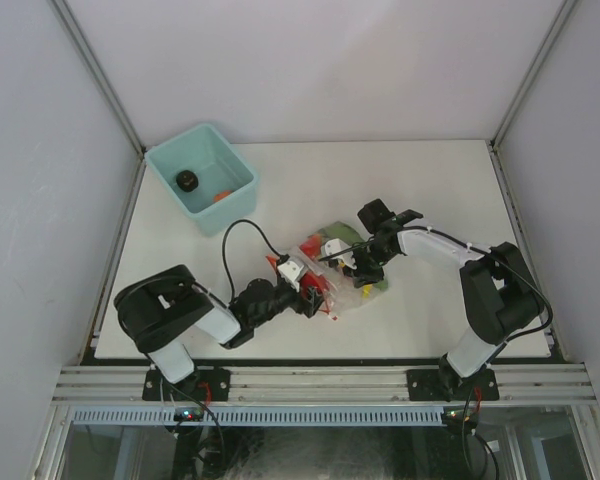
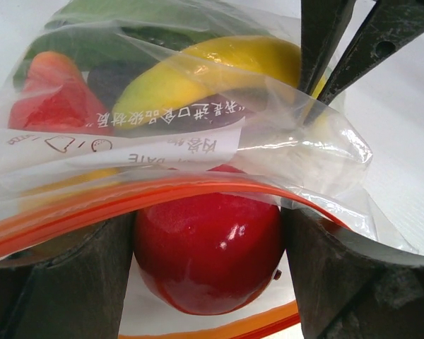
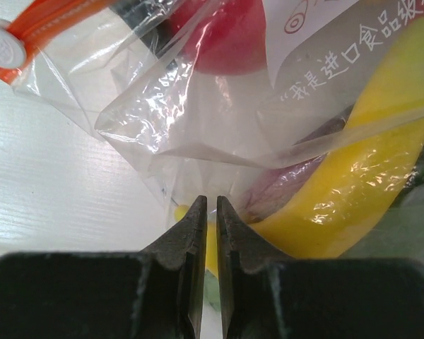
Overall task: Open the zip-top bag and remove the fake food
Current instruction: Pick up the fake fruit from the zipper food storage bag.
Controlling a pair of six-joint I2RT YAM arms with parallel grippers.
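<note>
White surface (image 1: 440, 190): walled on three sides by pale panels, metal rail along the near edge. Bare room is seen behind and to the right of the bag; the near edge is crowded by both arm bases.

Teal bin (image 1: 180, 138): set at the far left corner, well apart from the bag. Smooth rectangular plastic. A dark round piece (image 1: 186, 180) and a small orange piece (image 1: 220, 196) are seen inside.

Bag (image 1: 340, 275): laid near the centre, slightly toward the near edge, between the two arms. Clear crinkly film, printed white label (image 2: 177, 141), orange zip strip (image 2: 127, 194), mouth parted toward the left arm.

Inside, packed close: yellow banana (image 3: 367, 162), green piece (image 2: 127, 18), red piece (image 2: 53, 92), purple eggplant (image 3: 283, 191). A glossy red apple (image 2: 208, 254) is lodged in the mouth between the strips.

Left end effector (image 2: 208, 261): fingers spread wide and pressed to both sides of the apple, apparently clamped on it. A black cable (image 1: 242, 235) is looped behind this arm.

Right end effector (image 3: 208, 201): fingers nearly together, pinched on bag film at the far side.
</note>
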